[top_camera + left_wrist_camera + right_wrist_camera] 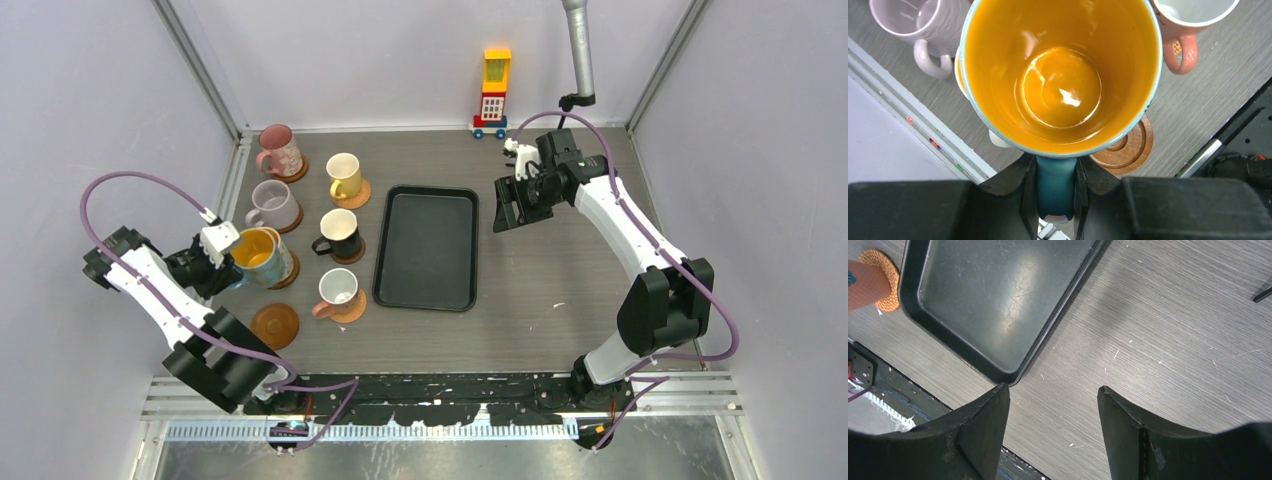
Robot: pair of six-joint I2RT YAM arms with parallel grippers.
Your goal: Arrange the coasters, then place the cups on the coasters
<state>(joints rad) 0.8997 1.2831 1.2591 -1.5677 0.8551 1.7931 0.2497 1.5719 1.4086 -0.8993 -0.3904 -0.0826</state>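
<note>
The blue mug (1058, 75) is glazed ceramic, glossy orange inside, with a pale blue rim and a teal handle (1055, 187). The left gripper (1055, 167) is nearly closed, its black fingers pinching that handle from both sides. The mug hangs tilted over a wood-like ringed coaster (1128, 147) at the left of the tabletop (560, 300); its base is clear of the disc. Six other mugs (339, 233) stand on coasters nearby, and one bare coaster (275, 324) lies nearer the arms. The right gripper (1053, 390) gapes wide and empty above grey wood-grain, beside the smooth black rectangular tray (998, 295).
</note>
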